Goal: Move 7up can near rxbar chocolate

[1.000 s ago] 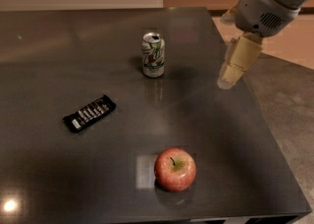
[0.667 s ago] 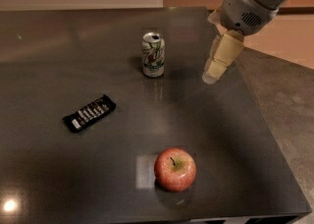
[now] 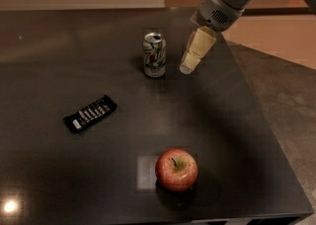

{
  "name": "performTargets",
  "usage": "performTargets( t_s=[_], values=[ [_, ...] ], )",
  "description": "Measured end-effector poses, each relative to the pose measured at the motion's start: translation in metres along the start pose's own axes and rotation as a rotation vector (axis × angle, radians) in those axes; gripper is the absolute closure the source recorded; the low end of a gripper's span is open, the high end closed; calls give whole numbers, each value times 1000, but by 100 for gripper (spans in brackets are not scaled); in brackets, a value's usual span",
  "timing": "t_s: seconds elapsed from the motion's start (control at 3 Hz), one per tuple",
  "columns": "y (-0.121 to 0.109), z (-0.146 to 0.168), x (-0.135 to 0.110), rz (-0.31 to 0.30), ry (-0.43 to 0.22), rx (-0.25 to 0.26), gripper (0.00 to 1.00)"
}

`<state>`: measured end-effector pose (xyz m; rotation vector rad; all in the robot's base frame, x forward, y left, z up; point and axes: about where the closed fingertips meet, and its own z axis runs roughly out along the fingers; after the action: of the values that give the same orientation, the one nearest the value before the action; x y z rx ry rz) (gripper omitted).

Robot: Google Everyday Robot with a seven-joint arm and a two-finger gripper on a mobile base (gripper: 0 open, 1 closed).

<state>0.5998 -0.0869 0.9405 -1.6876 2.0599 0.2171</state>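
Observation:
The 7up can (image 3: 154,55) stands upright on the dark table (image 3: 59,46), toward the back middle. It is white and silver with green and red markings. The rxbar chocolate (image 3: 90,113) lies flat to the front left of the can, black with white lettering. My gripper (image 3: 188,66) hangs from the arm at the upper right, just right of the can and a little apart from it, with its cream fingers pointing down and left. It holds nothing.
A red apple (image 3: 176,169) sits near the table's front edge, beside a pale square patch (image 3: 146,171). The table's right edge (image 3: 256,105) drops to a grey floor.
My gripper has moved left toward the can over the last second. The can, bar and apple have not moved.

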Motion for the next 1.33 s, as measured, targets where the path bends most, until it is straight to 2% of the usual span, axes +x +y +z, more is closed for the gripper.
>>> performTargets(
  t_s=[0.33, 1.33],
  values=[
    [-18, 20, -16, 15, -15, -11, 0],
    [-47, 66, -53, 48, -46, -34, 0]
  ],
)
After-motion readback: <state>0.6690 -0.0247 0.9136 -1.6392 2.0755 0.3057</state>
